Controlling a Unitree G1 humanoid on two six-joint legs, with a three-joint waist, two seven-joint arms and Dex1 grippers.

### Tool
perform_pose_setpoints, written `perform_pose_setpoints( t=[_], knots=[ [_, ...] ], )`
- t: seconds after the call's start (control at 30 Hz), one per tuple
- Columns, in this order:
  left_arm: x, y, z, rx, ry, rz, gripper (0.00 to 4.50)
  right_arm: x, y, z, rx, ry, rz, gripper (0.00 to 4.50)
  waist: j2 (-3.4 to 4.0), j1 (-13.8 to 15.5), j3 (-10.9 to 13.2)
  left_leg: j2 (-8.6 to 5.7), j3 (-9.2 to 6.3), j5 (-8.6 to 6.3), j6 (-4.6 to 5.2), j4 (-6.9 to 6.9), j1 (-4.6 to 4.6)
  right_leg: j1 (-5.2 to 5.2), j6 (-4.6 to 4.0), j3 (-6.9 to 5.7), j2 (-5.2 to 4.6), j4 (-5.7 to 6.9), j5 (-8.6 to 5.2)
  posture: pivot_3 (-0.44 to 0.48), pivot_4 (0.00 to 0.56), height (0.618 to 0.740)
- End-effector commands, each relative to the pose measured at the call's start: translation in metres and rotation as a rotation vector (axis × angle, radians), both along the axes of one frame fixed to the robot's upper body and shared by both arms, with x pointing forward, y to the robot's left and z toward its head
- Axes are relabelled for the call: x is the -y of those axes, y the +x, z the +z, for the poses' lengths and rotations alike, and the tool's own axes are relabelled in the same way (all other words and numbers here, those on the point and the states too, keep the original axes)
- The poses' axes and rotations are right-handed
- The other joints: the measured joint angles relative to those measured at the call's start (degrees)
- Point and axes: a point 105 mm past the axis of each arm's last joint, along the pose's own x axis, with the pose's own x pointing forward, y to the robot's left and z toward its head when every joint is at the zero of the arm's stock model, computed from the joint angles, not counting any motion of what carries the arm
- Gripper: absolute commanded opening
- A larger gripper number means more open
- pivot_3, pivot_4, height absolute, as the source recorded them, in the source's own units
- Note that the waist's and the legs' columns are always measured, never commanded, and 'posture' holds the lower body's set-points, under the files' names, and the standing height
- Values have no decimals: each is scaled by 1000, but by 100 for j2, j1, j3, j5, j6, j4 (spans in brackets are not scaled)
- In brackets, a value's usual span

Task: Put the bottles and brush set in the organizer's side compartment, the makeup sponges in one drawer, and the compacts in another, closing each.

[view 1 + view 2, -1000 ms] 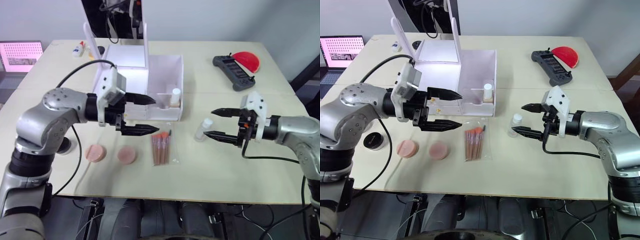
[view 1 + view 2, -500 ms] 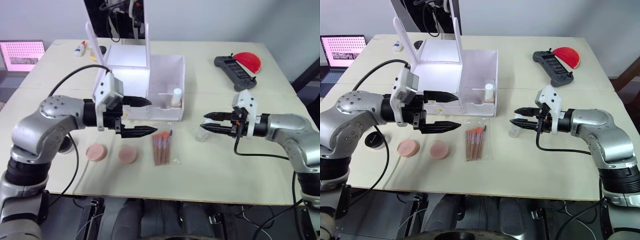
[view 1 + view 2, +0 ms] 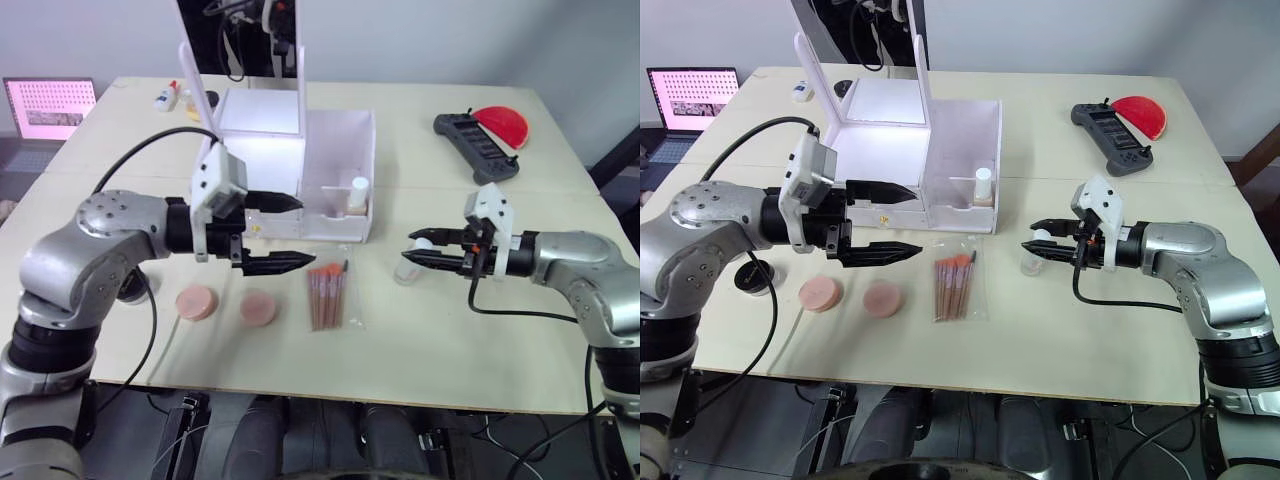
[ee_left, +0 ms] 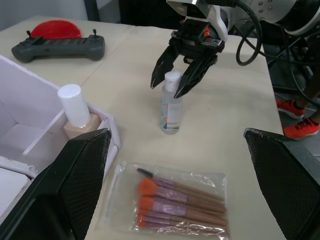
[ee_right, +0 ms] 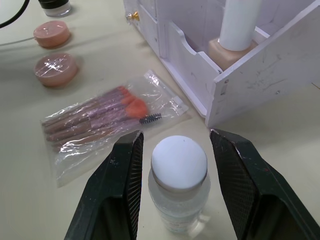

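The right claw [image 3: 1038, 237] is spread open around the white cap of a clear bottle [image 5: 178, 192] standing upright on the table [image 3: 1080, 330], one finger on each side, not pressing it. The left claw [image 3: 898, 218] hangs open in front of the white organizer [image 3: 960, 150] (a tan bottle [image 3: 982, 187] already stands in its side compartment). The bagged brush set [image 3: 953, 286] lies between the claws, beside two pink sponges [image 3: 881, 299].

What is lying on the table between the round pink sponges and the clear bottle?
The bagged brush set lies between the sponges and the clear bottle, seen in both eye views.
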Motion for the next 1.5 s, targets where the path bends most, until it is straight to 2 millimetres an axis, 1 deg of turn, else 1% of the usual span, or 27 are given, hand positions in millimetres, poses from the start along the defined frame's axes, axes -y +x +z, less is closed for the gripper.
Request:
perform_pose_setpoints(
  t=[0.03,0.07,0.2,0.3,0.37,0.43,0.5,0.6,0.7,0.77,0.8,0.9,1.03,1.17,1.3,1.5],
  knots=[
    [-3,-1,13,59,-8,6,4500,4,3,6,41,-26,4,694,0,-4,0,0,0,0,0,0,0,0,0,0,0,0,0,0,150,740],
    [-4,-1,13,60,-8,9,4500,3,3,8,46,-23,11,701,0,-6,0,0,0,0,0,0,0,0,0,0,0,0,0,0,150,740],
    [-12,1,15,64,-10,48,4500,-2,6,28,90,5,45,701,0,-20,0,0,0,0,0,1,1,0,0,0,0,1,0,0,150,740],
    [-33,6,19,67,-26,146,4500,-17,4,60,122,42,137,701,6,-72,3,0,2,0,0,-3,1,-5,0,1,0,1,0,0,150,740],
    [-43,7,20,72,-34,193,4500,-24,3,72,129,54,182,701,4,-65,3,1,2,0,0,-8,1,-8,0,2,0,3,1,0,150,740],
    [-66,6,20,86,-47,302,4500,-45,1,96,143,82,296,701,7,-104,4,4,2,0,0,-9,1,-11,1,2,4,2,1,0,150,740],
    [-83,4,20,104,-57,386,4500,-62,-1,114,152,97,390,701,6,-183,5,5,3,0,0,-13,1,-11,1,3,4,0,1,0,150,740],
    [-94,-4,17,110,-78,455,4500,-82,7,128,193,95,453,701,2,-170,3,7,0,-1,-1,-15,1,-12,1,2,5,1,1,0,150,740],
    [-100,-12,13,113,-88,515,4500,-103,21,134,237,77,487,701,0,-168,2,6,2,-1,-1,-11,1,-10,-1,3,4,-1,2,0,150,740],
    [-103,-18,9,111,-99,552,4500,-119,31,135,254,65,512,701,0,-173,2,6,6,-1,-2,-10,0,-11,-6,4,4,-2,5,0,150,740],
    [-104,-22,6,110,-101,573,4500,-126,37,132,260,48,516,701,1,-175,2,6,7,-1,-2,-10,1,-12,-7,5,4,-2,7,0,150,740],
    [-104,-32,1,109,-102,613,4500,-137,53,122,272,2,517,701,1,-160,2,7,8,-1,-2,-13,2,-18,7,6,5,2,15,0,150,740],
    [-105,-41,0,114,-108,656,4500,-141,70,112,273,-57,491,701,0,-167,2,6,7,-1,-3,-14,0,-16,7,5,5,-1,15,0,150,740],
    [-107,-47,-2,114,-104,687,4500,-145,78,103,258,-81,486,701,1,-181,3,6,10,-1,-3,-17,1,-21,-1,7,6,2,11,0,150,740],
    [-109,-48,0,122,-102,707,4500,-151,88,95,256,-90,459,701,1,-212,3,8,13,-1,-3,-20,5,-24,-7,8,8,7,10,0,150,740],
    [-106,-46,-2,117,-92,698,4500,-155,101,73,238,-165,412,701,1,-226,3,8,16,-1,-3,-18,5,-23,-8,10,9,7,11,0,150,740]
  ],
)
